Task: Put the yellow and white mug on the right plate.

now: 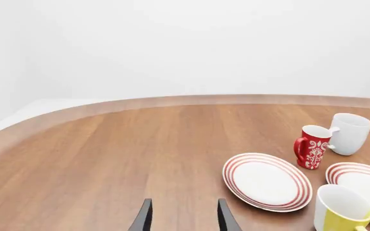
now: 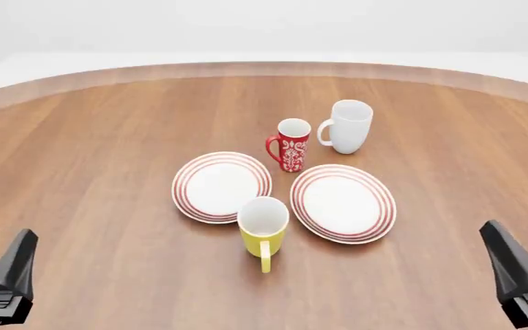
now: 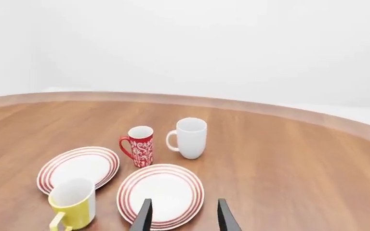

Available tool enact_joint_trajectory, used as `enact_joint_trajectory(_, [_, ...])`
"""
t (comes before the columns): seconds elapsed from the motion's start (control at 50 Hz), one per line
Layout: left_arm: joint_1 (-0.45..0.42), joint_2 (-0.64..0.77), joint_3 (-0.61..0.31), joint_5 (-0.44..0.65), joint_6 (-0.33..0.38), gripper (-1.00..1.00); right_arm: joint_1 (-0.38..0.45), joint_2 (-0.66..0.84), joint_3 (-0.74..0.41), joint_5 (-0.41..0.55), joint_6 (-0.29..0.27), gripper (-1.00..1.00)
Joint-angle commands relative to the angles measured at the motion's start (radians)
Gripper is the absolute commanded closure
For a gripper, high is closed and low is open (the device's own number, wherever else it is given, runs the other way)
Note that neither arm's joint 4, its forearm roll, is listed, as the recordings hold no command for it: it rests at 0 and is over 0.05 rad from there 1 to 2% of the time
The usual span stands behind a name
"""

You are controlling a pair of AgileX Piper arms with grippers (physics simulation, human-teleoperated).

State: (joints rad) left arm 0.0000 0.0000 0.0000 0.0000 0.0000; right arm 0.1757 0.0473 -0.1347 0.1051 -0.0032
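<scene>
The yellow and white mug (image 2: 263, 230) stands upright on the table, just in front of the gap between the two plates, with its handle pointing toward the arms' side. The right plate (image 2: 343, 203), white with red rings, lies bare just to its right. My left gripper (image 1: 183, 214) is open and holds nothing, low at the near left, far from the mug (image 1: 342, 211). My right gripper (image 3: 183, 214) is open too, at the near right, short of the right plate (image 3: 161, 192) and to the right of the mug (image 3: 73, 202).
A second ringed plate (image 2: 221, 186) lies left of the mug. Behind the plates stand a red patterned mug (image 2: 291, 144) and a larger white mug (image 2: 348, 126). The round wooden table's far edge (image 2: 264, 69) curves across the back.
</scene>
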Motion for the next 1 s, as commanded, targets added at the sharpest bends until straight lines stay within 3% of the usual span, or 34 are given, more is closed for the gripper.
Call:
enact_joint_trajectory(0.02, [0.0, 0.0, 0.0, 0.0, 0.0, -1.0, 0.08, 0.062, -0.118, 0.066, 0.036, -1.0])
enact_joint_trajectory(0.14, [0.0, 0.0, 0.0, 0.0, 0.0, -1.0, 0.125, 0.106, -0.172, 0.086, 0.06, -1.0])
enact_joint_trajectory(0.38, [0.0, 0.0, 0.0, 0.0, 0.0, -1.0, 0.197, 0.193, -0.252, 0.088, 0.013, -1.0])
enact_joint_trajectory(0.42, [0.0, 0.0, 0.0, 0.0, 0.0, -1.0, 0.213, 0.208, -0.254, 0.079, -0.026, -1.0])
enact_joint_trajectory(0.5, [0.0, 0.0, 0.0, 0.0, 0.0, -1.0, 0.223, 0.235, -0.313, 0.101, 0.008, -1.0])
enact_joint_trajectory(0.54, [0.0, 0.0, 0.0, 0.0, 0.0, -1.0, 0.24, 0.237, -0.309, 0.093, -0.011, -1.0])
enact_joint_trajectory(0.56, [0.0, 0.0, 0.0, 0.0, 0.0, -1.0, 0.213, 0.281, -0.326, 0.109, 0.019, -1.0])
enact_joint_trajectory(0.62, [0.0, 0.0, 0.0, 0.0, 0.0, -1.0, 0.262, 0.328, -0.332, 0.098, -0.019, -1.0])
enact_joint_trajectory(0.64, [0.0, 0.0, 0.0, 0.0, 0.0, -1.0, 0.253, 0.333, -0.316, 0.086, 0.003, -1.0])
enact_joint_trajectory(0.66, [0.0, 0.0, 0.0, 0.0, 0.0, -1.0, 0.28, 0.385, -0.355, 0.103, -0.021, -1.0])
enact_joint_trajectory(0.78, [0.0, 0.0, 0.0, 0.0, 0.0, -1.0, 0.277, 0.466, -0.368, 0.099, 0.018, -1.0])
enact_joint_trajectory(0.88, [0.0, 0.0, 0.0, 0.0, 0.0, -1.0, 0.319, 0.469, -0.396, 0.106, 0.003, -1.0])
enact_joint_trajectory(0.9, [0.0, 0.0, 0.0, 0.0, 0.0, -1.0, 0.308, 0.516, -0.438, 0.147, 0.016, -1.0])
enact_joint_trajectory(1.0, [0.0, 0.0, 0.0, 0.0, 0.0, -1.0, 0.323, 0.566, -0.45, 0.176, 0.054, -1.0])
